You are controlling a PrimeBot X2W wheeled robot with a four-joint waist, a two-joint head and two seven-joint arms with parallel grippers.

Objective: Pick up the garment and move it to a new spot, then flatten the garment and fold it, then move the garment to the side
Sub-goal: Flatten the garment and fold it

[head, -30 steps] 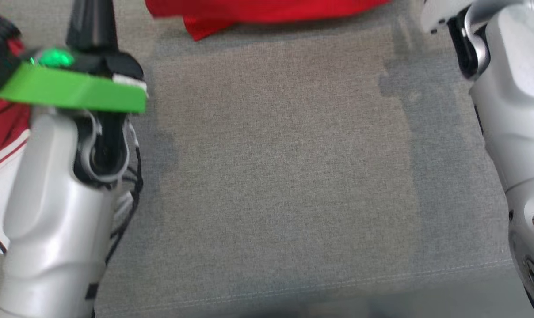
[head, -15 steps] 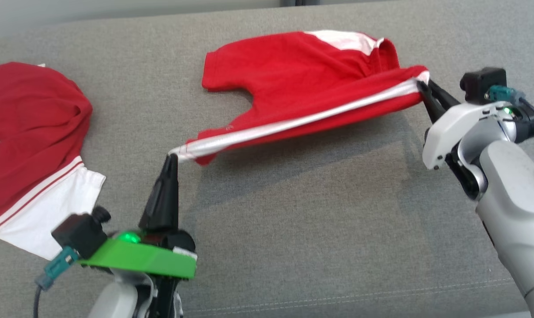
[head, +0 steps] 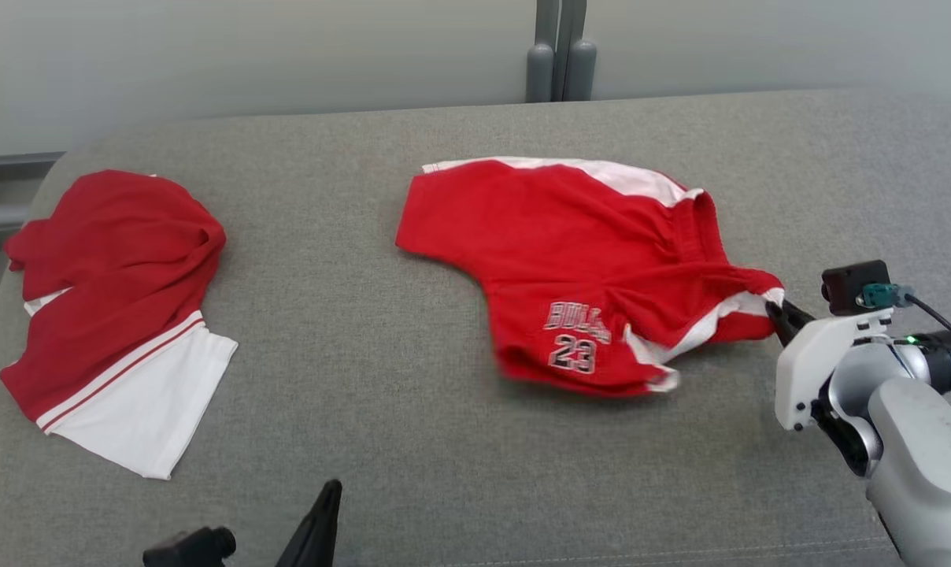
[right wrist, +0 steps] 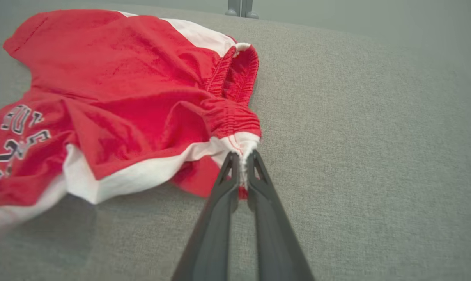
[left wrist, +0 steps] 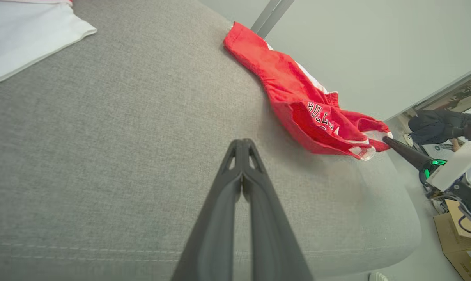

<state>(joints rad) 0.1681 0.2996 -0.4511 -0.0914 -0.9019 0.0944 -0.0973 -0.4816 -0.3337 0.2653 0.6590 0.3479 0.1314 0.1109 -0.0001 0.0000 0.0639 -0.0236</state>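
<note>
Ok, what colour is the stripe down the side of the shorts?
The stripe is white, on red shorts; clearest in the right wrist view.

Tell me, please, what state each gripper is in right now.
Left gripper: shut, holding nothing.
Right gripper: shut on the red shorts, at a waistband corner.

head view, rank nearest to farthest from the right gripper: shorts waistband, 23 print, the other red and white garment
1. shorts waistband, its corner pinched in the fingers of the right gripper
2. 23 print, left of it on the shorts
3. other red and white garment, far left
</note>
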